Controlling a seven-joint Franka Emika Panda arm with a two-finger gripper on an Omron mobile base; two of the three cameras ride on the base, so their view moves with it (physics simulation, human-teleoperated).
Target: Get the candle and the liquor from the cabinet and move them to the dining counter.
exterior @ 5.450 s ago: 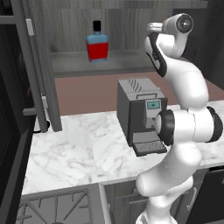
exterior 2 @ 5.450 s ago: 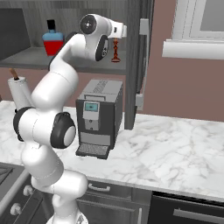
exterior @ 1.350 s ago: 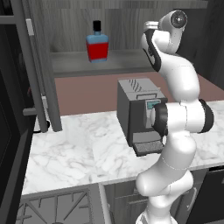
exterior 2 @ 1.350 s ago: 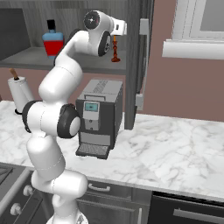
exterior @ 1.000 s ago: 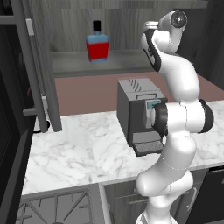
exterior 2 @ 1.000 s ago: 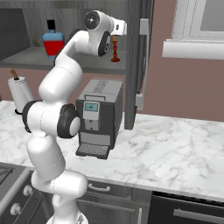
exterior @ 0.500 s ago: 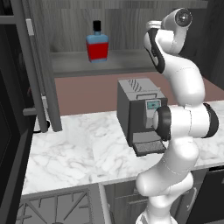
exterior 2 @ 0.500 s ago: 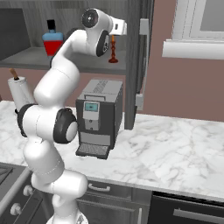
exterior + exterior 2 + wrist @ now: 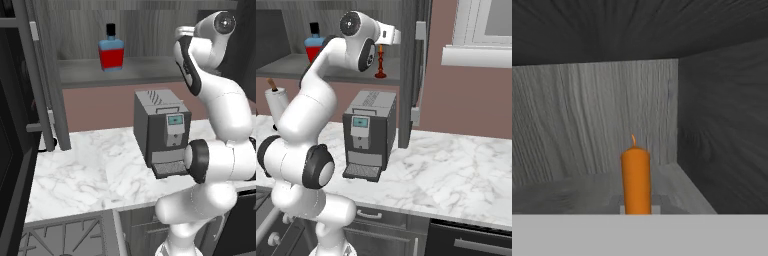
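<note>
Candle [image 9: 635,180] | slender, light, top-heavy on holder, right of liquor [image 9: 111,50] in cabinet [image 9: 418,75] | pincer clamped narrowly on taper; grip low.

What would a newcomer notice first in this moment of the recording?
Most striking is the white arm reaching up into the open cabinet, where the candle stands close ahead in the hand view, orange against the grey wood. Next comes the liquor, a red and blue bottle on the cabinet shelf, to the left of the arm in the left base view. Below the shelf, a grey coffee machine sits on the marble worktop.
</note>
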